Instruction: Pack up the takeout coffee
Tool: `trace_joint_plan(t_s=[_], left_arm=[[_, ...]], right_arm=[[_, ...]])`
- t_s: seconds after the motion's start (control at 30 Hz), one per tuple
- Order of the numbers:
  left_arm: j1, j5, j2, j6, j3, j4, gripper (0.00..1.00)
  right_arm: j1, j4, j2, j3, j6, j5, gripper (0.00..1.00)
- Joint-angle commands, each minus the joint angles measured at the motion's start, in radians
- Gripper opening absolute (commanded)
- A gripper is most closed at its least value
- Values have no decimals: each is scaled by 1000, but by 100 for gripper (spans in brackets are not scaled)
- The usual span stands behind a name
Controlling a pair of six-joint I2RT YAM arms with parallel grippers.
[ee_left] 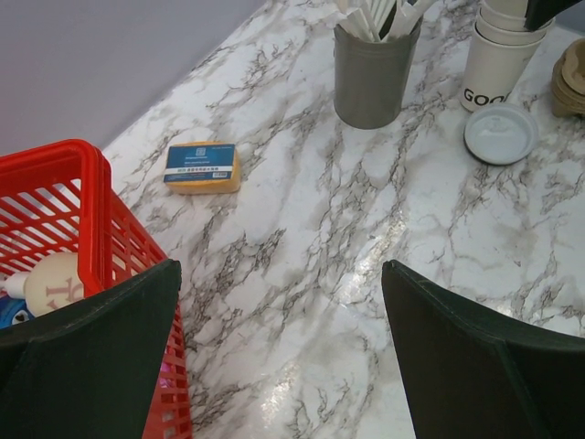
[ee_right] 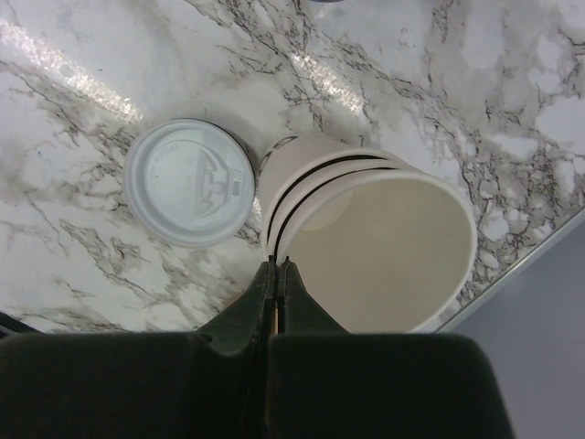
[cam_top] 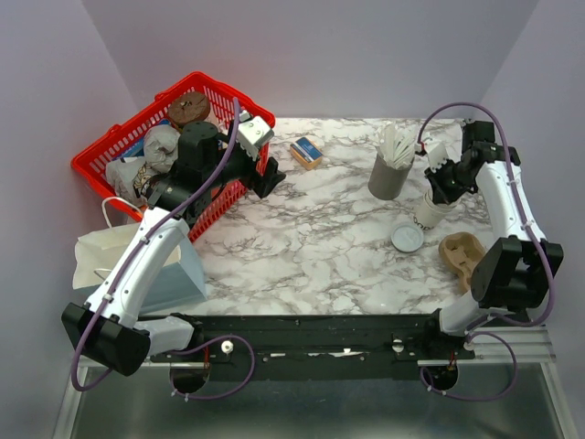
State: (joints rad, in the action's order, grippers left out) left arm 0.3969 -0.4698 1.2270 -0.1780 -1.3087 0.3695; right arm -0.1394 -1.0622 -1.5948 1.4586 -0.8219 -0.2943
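Observation:
The takeout coffee's cups and lid are in view in all three views. A stack of lidless cream paper cups stands at the table's right. My right gripper is shut on the near rim of the top cup, with the thin cup wall pinched between its fingertips. A loose flat white lid lies beside the stack. My left gripper hangs open above bare marble next to the red basket, holding nothing.
A grey holder with white utensils stands left of the cups. A brown pulp carrier lies at the right edge. A yellow-and-blue pack lies mid-back. A white paper bag stands front left. The basket holds several items.

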Motion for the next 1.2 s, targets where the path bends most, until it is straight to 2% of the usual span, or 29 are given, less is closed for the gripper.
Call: trace_joint_plan(t_s=[0.0,0.13,0.3,0.4,0.43,0.47,0.5,0.53,0.6,0.67,0.77,0.8,0.83,0.87,0.93,0.97,1.03,1.07,1.13,1.17], left_arm=[[5,-36,5,17,17,-30,99],[5,-47,11,25,16,-32,99],[5,-50,20,31,19,-40,99],[7,-53,23,35,16,-41,99],[7,-52,23,38,16,-40,99],[7,-52,25,37,14,-40,99],[7,-53,25,38,12,-38,99],[7,-50,25,38,12,-38,99],[7,-52,26,37,11,-37,99],[7,-50,28,34,11,-34,99],[7,-52,31,37,11,-37,99],[7,-53,31,37,12,-37,99],[7,-53,31,38,12,-37,99],[7,-52,31,38,12,-38,99],[7,-55,32,38,15,-41,99],[7,-53,32,41,16,-44,99],[7,-55,31,43,17,-46,99],[7,-55,31,43,16,-43,99],[7,-53,26,41,17,-40,99],[7,-52,25,40,19,-41,99]], right_arm=[[-6,42,70,25,-16,37,2],[-5,44,79,28,-26,70,1],[-5,171,108,-47,-36,173,1],[-15,96,78,1,-20,117,1],[7,134,85,-26,-11,218,1],[24,236,129,-70,-34,256,1],[30,254,143,-99,-23,251,1],[12,222,139,-61,-19,156,1],[18,203,113,-49,-16,220,1],[20,147,92,-15,-13,198,1],[17,235,98,-35,7,290,1],[14,184,90,1,12,247,1],[-21,107,52,55,20,115,1],[-25,69,26,130,88,150,1],[-23,83,-2,126,84,232,1],[-28,82,-8,125,95,212,1],[-66,-40,-36,219,70,57,1],[-52,26,-31,212,102,142,1],[-13,155,13,91,63,303,1],[-20,106,21,106,49,200,1]])
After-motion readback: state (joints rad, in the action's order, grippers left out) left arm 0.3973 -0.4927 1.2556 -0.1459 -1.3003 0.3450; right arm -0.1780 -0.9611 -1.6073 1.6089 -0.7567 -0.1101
